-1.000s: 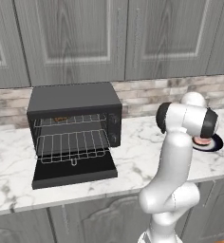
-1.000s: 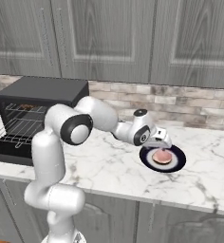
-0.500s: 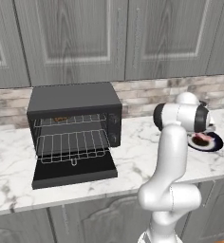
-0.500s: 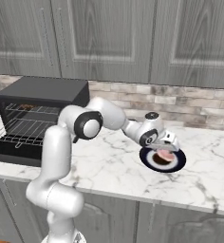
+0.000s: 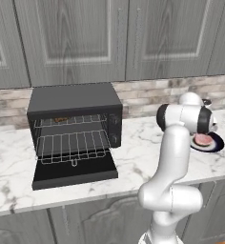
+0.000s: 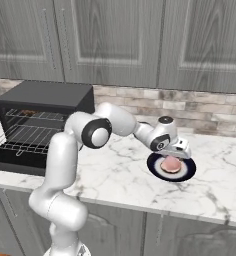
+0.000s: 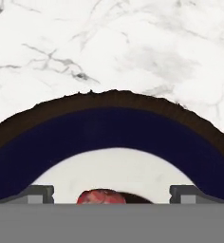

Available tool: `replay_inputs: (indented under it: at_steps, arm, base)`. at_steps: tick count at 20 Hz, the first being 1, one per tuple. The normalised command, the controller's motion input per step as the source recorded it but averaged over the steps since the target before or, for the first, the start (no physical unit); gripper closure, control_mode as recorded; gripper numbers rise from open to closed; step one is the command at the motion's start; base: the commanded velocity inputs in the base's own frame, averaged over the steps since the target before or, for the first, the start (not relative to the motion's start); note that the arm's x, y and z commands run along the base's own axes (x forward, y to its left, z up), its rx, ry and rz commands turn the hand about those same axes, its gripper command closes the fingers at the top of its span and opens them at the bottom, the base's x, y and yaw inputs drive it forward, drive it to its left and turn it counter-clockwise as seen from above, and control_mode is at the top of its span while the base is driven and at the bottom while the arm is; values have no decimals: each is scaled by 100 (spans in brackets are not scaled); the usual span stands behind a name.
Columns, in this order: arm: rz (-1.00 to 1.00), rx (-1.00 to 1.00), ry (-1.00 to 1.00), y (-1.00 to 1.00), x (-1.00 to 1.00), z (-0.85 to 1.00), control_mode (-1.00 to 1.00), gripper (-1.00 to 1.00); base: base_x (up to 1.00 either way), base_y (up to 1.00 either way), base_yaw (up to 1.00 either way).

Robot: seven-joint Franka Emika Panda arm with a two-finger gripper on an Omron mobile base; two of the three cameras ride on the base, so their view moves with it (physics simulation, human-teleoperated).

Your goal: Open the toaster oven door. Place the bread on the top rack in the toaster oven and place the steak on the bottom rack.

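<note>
Even, soft, diffuse light with no visible source; the rendering is bright and free of glare. The counter (image 6: 115, 175) carries only faint shadows. The base views are slightly soft; the hand view is coarsely pixelated along curved edges.

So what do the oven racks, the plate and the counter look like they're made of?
Top rack and bottom rack: thin silvery wire grids, likely metal. Plate: glossy, dark blue rim and white centre, probably glazed ceramic. Counter: white with grey veins, marble-like and polished.
</note>
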Motion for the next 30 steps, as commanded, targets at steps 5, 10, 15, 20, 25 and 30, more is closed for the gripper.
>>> replay_inputs:
  at_steps: [5, 10, 15, 20, 25, 30]
  arm:
    - [0, 1, 0, 0, -15, 0, -100, 100]
    - [0, 0, 0, 2, -17, 0, -100, 100]
    - [0, 0, -8, 39, -30, 20, -100, 100]
    - [7, 0, -13, 68, -49, 37, -100, 100]
    - [18, -3, -14, 96, -41, 48, -100, 100]
    - [32, -11, -7, 100, -1, 59, -100, 100]
  base:
    - [0, 0, 0]
    - [0, 0, 0]
    - [0, 0, 0]
    - [0, 0, 0]
    - [0, 0, 0]
    - [0, 0, 0]
